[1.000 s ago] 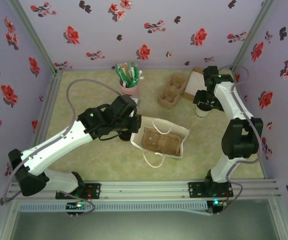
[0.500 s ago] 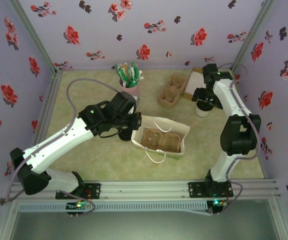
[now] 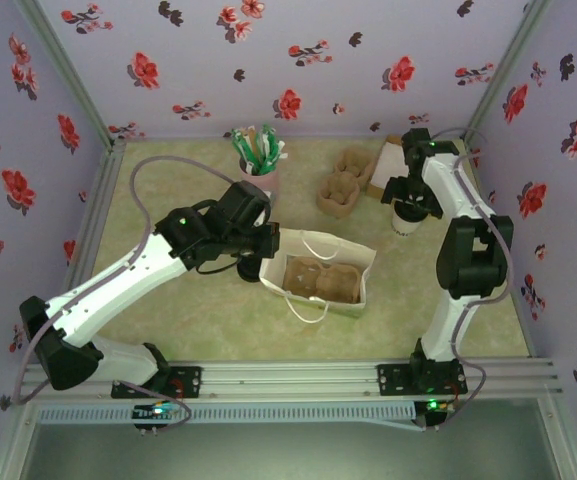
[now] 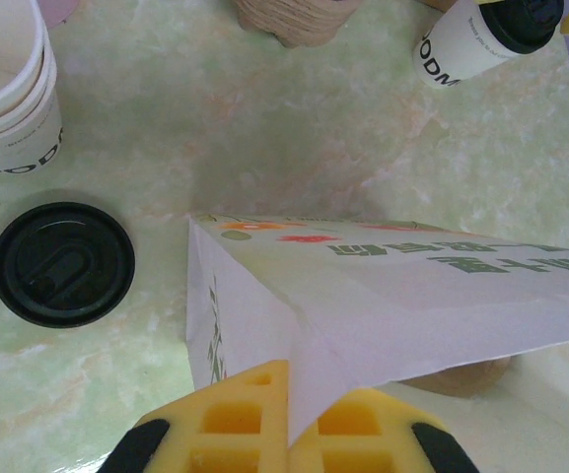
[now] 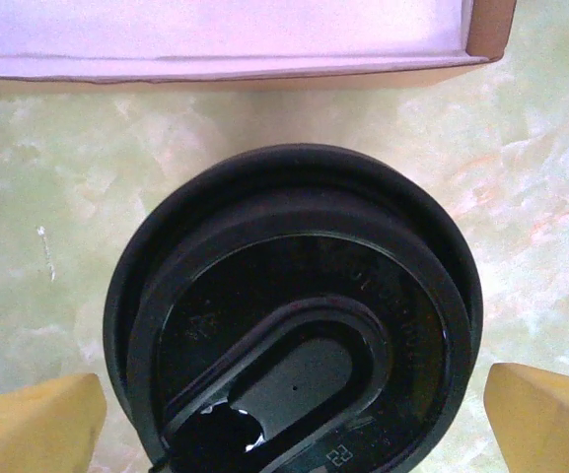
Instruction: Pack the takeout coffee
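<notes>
Two small shifts set this moment apart from a second ago. The right tool (image 3: 411, 200) sits slightly further left in the overhead frame, and the white paper bag (image 3: 366, 262) looks narrower, its right edge drawn a little leftward.

That right tool (image 5: 289, 419) is released, its yellow fingers (image 5: 33, 424) spread wide either side of the takeout coffee (image 5: 294, 325), a cream paper cup under a black plastic lid. The cup stands on the pale green marbled worktop (image 3: 198, 320) at upper right, just below a flat white box (image 5: 215, 30). The left tool (image 4: 289, 399) is clenched on the bag's (image 4: 412, 305) left edge.

From above, the arm covers part of the cup (image 3: 404, 220). The wrist view cuts off the lid's lower edge and hides the cup wall. A brown pulp carrier (image 3: 318, 282) lies inside the bag.

On the cup (image 4: 466, 44) only "ODM" reads, and "OD" on a stack of cream cups (image 4: 3, 89) above a loose black lid (image 4: 62, 263). The bag's green lettering is too skewed to read.
</notes>
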Controlling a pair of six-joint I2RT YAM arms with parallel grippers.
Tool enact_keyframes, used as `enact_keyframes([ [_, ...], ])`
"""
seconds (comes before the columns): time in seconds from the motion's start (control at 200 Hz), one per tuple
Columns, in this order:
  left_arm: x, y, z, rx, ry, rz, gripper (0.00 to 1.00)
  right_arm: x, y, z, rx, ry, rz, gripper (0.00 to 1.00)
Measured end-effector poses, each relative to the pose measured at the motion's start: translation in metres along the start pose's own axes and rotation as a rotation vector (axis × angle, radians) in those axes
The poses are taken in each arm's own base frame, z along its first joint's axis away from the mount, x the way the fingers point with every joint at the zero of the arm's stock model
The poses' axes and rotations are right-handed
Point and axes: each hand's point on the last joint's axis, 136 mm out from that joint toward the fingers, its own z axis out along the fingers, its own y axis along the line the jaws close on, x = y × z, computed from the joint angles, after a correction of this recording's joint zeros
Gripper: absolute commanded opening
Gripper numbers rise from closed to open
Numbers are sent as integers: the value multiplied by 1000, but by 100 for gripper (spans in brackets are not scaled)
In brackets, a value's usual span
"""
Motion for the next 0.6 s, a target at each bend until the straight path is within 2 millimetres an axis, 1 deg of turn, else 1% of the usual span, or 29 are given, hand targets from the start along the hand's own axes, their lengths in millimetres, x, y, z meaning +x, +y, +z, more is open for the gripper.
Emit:
enact_keyframes([
  [0.39, 2, 5, 0, -25, 12, 3, 0, -2, -6, 7, 4, 17, 19, 99],
  [0.6, 2, 4, 1, -28, 16, 4, 0, 0, -3, 16, -2, 46, 18, 99],
])
